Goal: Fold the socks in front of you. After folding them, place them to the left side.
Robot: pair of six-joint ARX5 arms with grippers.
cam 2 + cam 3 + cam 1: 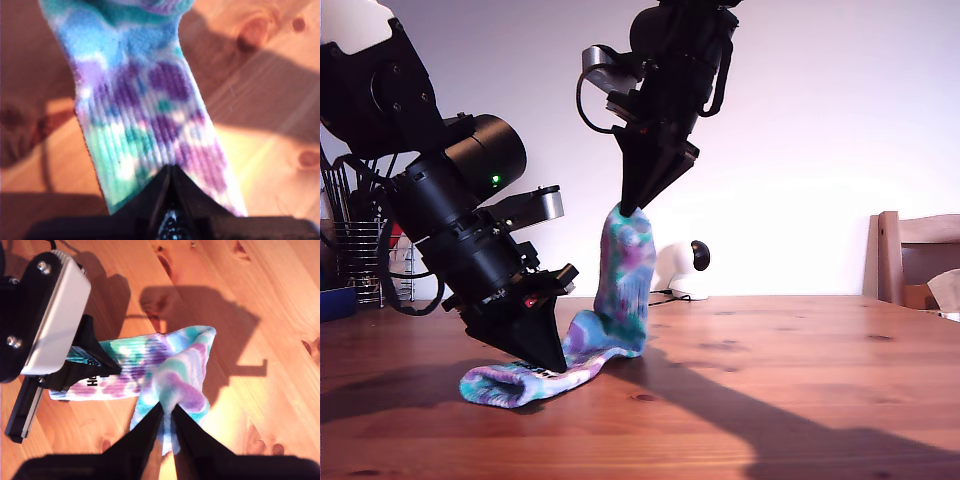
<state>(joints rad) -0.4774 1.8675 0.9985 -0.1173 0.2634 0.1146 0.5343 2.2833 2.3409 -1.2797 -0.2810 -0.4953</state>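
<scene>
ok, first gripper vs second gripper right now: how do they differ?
Height: my first gripper is down at the table; my second gripper is raised well above it.
Hold: my first gripper pins the sock's ribbed end low on the wood; my second gripper lifts the other end, so the sock stands up.
Shared: both are shut on the same sock.

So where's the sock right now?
The sock is left of centre in the exterior view: my second gripper holds one end up, while my first gripper pins the other end on the wooden table.
</scene>
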